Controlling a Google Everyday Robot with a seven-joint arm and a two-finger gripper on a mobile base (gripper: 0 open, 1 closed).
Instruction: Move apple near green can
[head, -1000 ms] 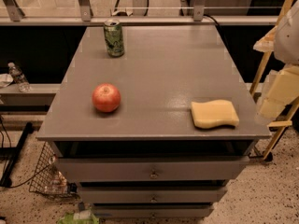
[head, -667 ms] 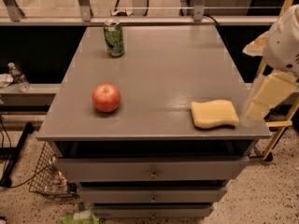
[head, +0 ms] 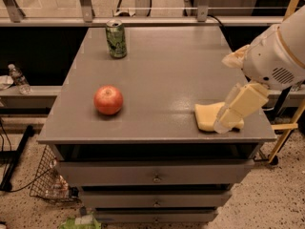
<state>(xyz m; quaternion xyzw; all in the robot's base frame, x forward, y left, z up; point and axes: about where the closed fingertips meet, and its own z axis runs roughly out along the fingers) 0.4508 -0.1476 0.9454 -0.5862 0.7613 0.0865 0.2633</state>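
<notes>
The apple [head: 108, 99] is seen resting on the front left part of the grey desk [head: 167, 70], well apart from the green can [head: 116, 38], which is stood upright near the back left edge. The gripper [head: 228, 118] is held low at the front right, over a yellow sponge [head: 206, 118]. It is open.

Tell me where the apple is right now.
The apple sits front-left on the grey tabletop in the camera view, apart from the green can behind it; the claw hangs over the yellow sponge at front right.
</notes>
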